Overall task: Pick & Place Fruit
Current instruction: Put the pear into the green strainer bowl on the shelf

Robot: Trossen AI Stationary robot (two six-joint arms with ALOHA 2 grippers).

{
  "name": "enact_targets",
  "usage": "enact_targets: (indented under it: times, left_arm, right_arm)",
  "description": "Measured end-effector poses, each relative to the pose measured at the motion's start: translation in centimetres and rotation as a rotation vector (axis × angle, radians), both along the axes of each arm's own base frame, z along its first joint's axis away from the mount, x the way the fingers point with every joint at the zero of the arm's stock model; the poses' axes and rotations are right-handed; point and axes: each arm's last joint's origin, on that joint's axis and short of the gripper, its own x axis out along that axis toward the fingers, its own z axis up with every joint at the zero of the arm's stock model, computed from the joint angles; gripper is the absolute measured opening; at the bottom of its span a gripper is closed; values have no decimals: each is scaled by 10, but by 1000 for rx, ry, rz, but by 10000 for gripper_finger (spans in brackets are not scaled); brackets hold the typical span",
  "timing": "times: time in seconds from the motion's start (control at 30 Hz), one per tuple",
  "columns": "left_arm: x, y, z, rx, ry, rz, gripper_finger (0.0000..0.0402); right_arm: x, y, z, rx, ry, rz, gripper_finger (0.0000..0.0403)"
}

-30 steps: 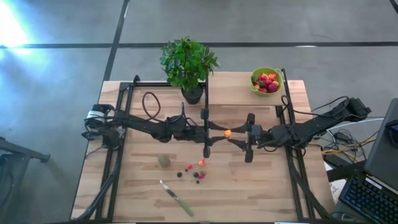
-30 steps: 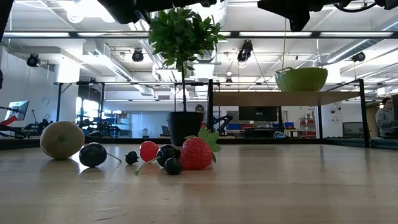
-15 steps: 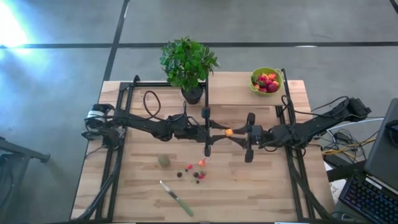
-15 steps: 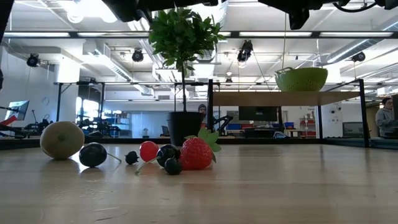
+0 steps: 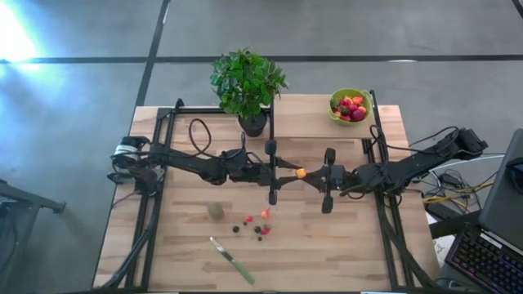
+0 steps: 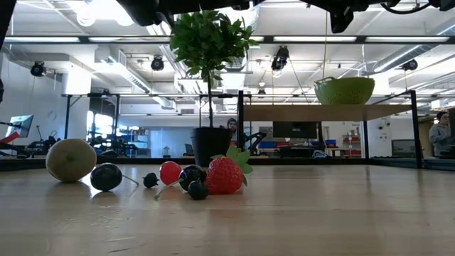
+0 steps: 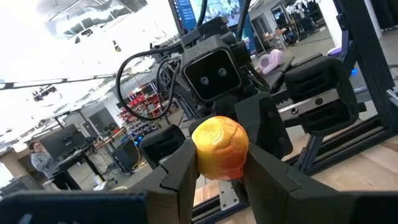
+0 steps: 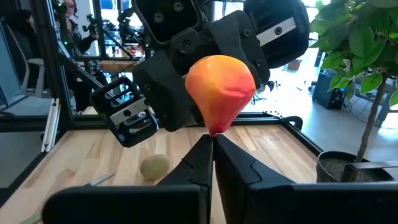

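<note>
Both my grippers meet on one orange fruit above the middle of the table.

In the high view the table (image 5: 343, 245) fills the lower centre of the frame, with the potted plant (image 5: 248, 84) at its top edge and the lime-green bowl (image 5: 350, 106) of red fruit at upper right. My left gripper (image 5: 288, 171) comes in from the left and clamps the orange fruit (image 5: 300, 173) between its fingers (image 7: 180, 171). My right gripper (image 5: 314, 175) reaches in from the right, its fingers (image 8: 239, 168) pinched together at the fruit's pointed tip. Lower left of centre lie the dull-green ball (image 5: 215, 211), the green-handled knife (image 5: 233, 261), and a cluster of small berries (image 5: 255, 226) beside a strawberry (image 6: 226, 175).
</note>
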Motion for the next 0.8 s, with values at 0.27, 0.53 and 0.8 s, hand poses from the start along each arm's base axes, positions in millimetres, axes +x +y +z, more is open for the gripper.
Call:
enact_targets:
  times: [0.27, 0.53, 0.8]
  left_arm:
    - [2, 0, 0, -7, 38, 11, 200]
    - [2, 4, -5, -29, 130, 136, 286]
    - [3, 4, -14, -159, 215, 129, 287]
  right_arm:
    - [0, 0, 0, -2, 4, 0, 8]
    - [-10, -5, 8, -64, 4, -55, 8]
    - [-33, -34, 53, -143, 173, -374, 8]
